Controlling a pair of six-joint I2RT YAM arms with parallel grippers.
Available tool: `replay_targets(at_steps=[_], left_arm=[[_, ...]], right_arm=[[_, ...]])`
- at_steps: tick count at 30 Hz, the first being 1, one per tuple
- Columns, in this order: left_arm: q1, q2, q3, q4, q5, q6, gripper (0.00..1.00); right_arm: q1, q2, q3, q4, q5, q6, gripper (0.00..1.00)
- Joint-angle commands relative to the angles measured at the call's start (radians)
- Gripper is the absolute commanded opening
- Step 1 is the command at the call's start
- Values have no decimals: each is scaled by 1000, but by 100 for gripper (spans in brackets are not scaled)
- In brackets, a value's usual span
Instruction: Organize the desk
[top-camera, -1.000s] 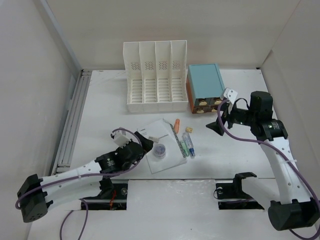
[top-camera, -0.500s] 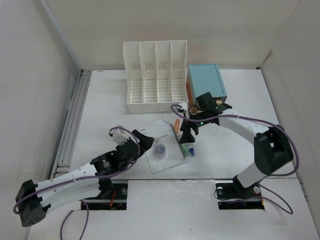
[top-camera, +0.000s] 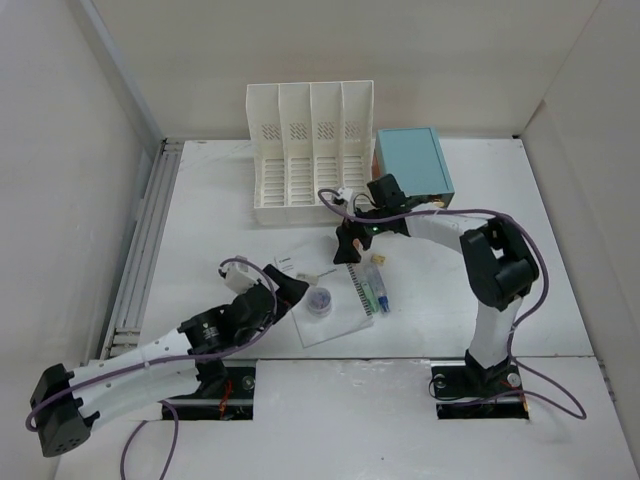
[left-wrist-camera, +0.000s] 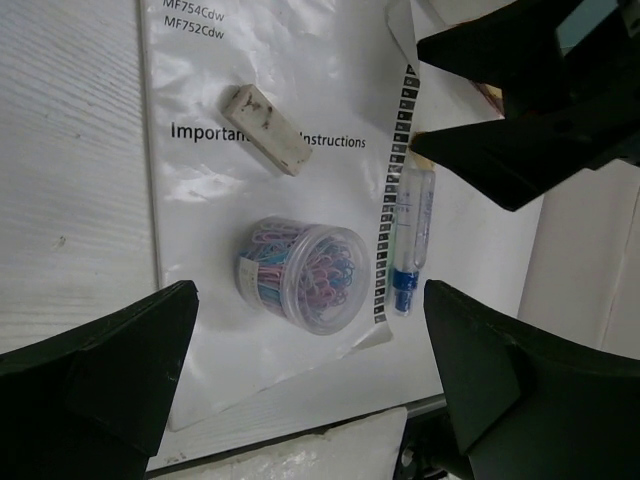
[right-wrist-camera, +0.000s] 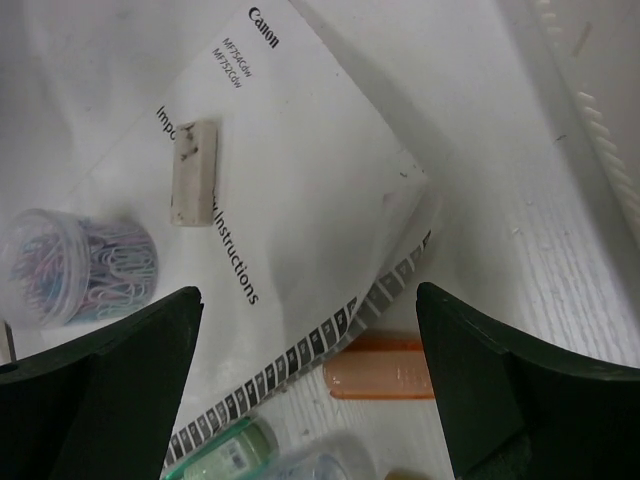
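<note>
Desk surface (top-camera: 220, 200) fills top view, clutter mid-front. Left gripper (left-wrist-camera: 308, 295) released over clip jar (left-wrist-camera: 303, 276); right gripper (right-wrist-camera: 310, 300) released, empty, above orange marker (right-wrist-camera: 380, 370) beside booklet (right-wrist-camera: 300, 170). Risk: snagging booklet edge tips jar; grippers near, may collide.

The white desk (top-camera: 220, 210) is edged on the left by grey rails (top-camera: 145, 240). At the far side a slotted rack (top-camera: 310, 150) is stood, and a teal-topped box (top-camera: 412, 160) is set just to its right. Nearer, about the middle, a booklet (top-camera: 335, 325) is laid flat (its spiral edge to the right). Just right of that edge a clear tube (top-camera: 377, 290) is laid. An orange stick (right-wrist-camera: 380, 370) is seen beside the binding's far end, and a small beige piece (top-camera: 379, 259) just beyond the tube.
</note>
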Motion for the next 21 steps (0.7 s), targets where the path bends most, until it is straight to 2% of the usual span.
replay_targets(at_steps=[1,6,18,21], left_arm=[[2,-33,-25,-41,14,-58,94],[-7,-45,-48,-53,37,-80,93],[-7,97,-30,14,123,-71,93],[-7,119,-30,37,137,-71,93]], right_arm=[[31,50,70,84,17,74,93],[31,70,81,104,84,111,94],[40,142,44,93,56,155,95],[40,142,35,84,55,155,93]])
